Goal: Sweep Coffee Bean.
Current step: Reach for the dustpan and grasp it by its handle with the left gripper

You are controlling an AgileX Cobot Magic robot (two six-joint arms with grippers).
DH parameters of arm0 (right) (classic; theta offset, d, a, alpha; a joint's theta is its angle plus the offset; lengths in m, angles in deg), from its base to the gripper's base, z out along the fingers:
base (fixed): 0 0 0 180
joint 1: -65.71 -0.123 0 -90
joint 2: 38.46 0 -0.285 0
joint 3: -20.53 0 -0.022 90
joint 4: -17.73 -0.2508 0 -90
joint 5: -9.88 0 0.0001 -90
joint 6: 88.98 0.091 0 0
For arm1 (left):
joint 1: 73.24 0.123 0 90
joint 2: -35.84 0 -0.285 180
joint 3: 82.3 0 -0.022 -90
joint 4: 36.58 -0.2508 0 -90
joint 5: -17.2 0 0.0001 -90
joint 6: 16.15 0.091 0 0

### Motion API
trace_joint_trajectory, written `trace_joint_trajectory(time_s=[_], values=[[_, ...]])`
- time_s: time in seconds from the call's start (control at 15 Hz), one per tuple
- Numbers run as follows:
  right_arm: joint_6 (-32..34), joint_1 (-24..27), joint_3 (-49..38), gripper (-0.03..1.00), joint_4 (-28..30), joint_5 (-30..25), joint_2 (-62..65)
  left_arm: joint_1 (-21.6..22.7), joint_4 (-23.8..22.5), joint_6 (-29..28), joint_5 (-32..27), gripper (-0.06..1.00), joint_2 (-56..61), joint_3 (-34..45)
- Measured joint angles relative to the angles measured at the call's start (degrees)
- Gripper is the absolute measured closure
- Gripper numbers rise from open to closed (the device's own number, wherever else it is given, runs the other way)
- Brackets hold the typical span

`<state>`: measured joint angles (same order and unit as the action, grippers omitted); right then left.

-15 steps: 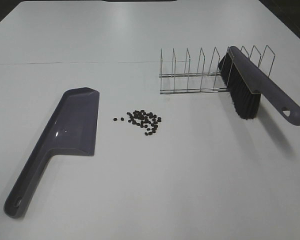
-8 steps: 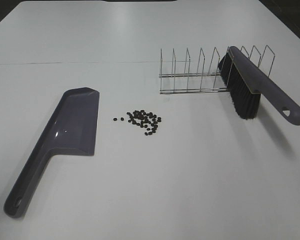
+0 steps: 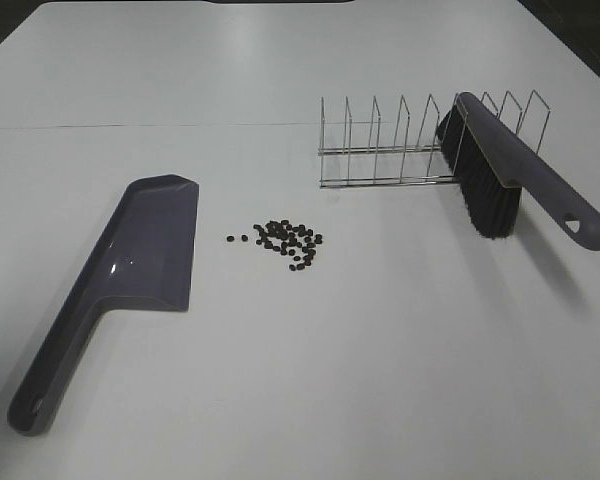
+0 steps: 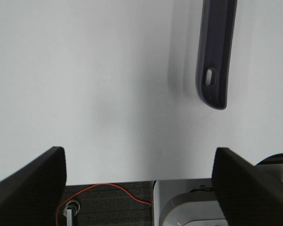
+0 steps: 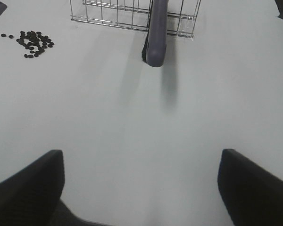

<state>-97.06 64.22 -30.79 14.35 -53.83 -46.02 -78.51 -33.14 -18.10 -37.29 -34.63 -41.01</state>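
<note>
We see nothing shifted on the worktop point(image 3: 330, 390) in the last second. The coffee beans point(image 3: 285, 243) lie clustered at the frame's centre, just right of the dustpan point(image 3: 145, 250), and the brush point(image 3: 500, 180) is propped on the wire rack point(image 3: 390, 150) at upper right. The left gripper point(image 4: 139, 188) and right gripper point(image 5: 141, 188) hold their fingers wide and empty, so we judge sweeping unstarted.

Purple dustpan point(image 3: 148, 245) lies flat at frame's lower left on white desk point(image 3: 380, 380), handle twd bottom-left corner. Wire rack point(image 3: 385, 155) upper right, w/ purple brush point(image 3: 497, 165) propped on it, black bristles down.
</note>
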Motion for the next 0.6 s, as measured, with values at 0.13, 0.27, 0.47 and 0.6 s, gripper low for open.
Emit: trace_joint_trajectory(time_s=[0.13,0.27,0.47,0.6], values=[[0.1,0.0,0.0,0.15,0.0,0.0,0.0,0.0,0.6,-0.2,0.3,0.17,-8.5,-4.7],[1.3,0.0,0.0,0.10,0.2,0.0,0.0,0.0,0.6,-0.2,0.5,0.17,-14.3,-8.7],[1.7,0.0,0.0,0.09,0.6,0.0,0.0,-0.7,0.6,-0.5,0.6,0.17,-21.1,-14.1],[1.7,0.0,0.0,0.09,0.6,0.0,0.0,-3.6,0.9,-1.7,0.7,0.17,-25.8,-17.1]])
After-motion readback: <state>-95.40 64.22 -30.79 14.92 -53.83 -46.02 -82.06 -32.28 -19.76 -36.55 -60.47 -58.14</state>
